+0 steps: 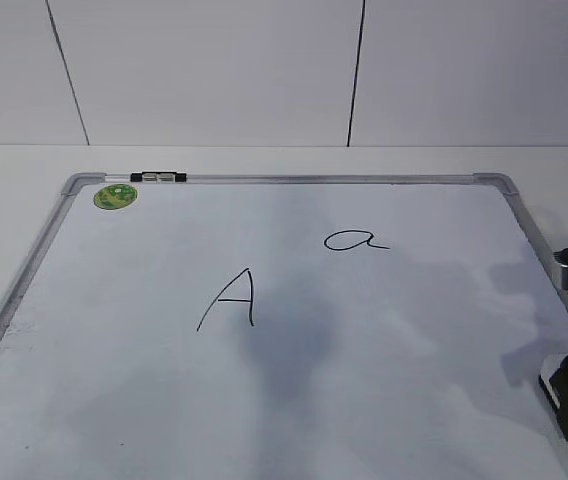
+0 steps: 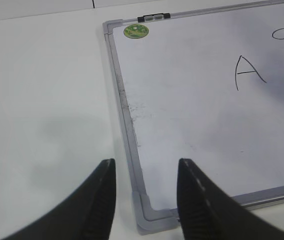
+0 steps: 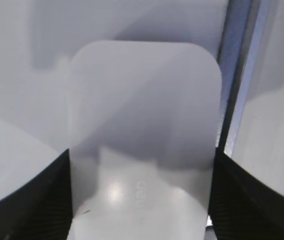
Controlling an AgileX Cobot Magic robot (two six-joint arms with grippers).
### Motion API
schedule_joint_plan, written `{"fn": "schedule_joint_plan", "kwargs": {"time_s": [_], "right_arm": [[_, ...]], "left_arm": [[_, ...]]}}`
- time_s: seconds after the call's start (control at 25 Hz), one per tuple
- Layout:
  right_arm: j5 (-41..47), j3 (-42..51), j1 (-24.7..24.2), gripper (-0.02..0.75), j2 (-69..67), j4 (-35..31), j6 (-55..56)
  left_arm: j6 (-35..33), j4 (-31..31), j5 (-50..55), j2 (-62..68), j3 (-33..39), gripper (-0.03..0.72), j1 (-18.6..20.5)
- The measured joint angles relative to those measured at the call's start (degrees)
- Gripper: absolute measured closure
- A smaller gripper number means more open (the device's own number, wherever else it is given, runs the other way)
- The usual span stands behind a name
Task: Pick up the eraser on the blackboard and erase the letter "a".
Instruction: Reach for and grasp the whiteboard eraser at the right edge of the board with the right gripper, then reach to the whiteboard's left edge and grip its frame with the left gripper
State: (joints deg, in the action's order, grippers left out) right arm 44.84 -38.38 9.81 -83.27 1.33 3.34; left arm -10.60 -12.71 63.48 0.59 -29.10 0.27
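1. Blackboard (image 1: 434, 380): large white dry-erase board in a silver-grey metal frame, lying flat on a white table (image 1: 24, 165). It fills most of the exterior view.

2. Right gripper (image 3: 141, 200): black, at the board's near right corner. Its two ribbed fingers (image 3: 37, 200) stand on either side of the eraser, at or very near its long sides; whether they press it cannot be told.

3. Left gripper (image 2: 144, 197): black, jaws apart and holding nothing, over the board's near left corner (well apart from the eraser).

4. Eraser (image 3: 144, 135): oblong white plastic block with rounded corners, on the board just inside the right frame rail. Its long axis runs away from the wrist, parallel to the rail.

5. Letter "a" (image 1: 354, 240): small cursive black marker stroke, right of centre, farther up the board. It lies up and to the left of the right gripper, the nearer arm by judgement.
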Motion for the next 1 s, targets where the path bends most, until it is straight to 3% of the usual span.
{"fn": "schedule_joint_plan", "kwargs": {"time_s": [1.0], "right_arm": [[0.12,0.00,0.00,0.167,0.00,0.00,0.15]], "left_arm": [[0.00,0.00,0.00,0.00,0.00,0.381,0.00]]}}
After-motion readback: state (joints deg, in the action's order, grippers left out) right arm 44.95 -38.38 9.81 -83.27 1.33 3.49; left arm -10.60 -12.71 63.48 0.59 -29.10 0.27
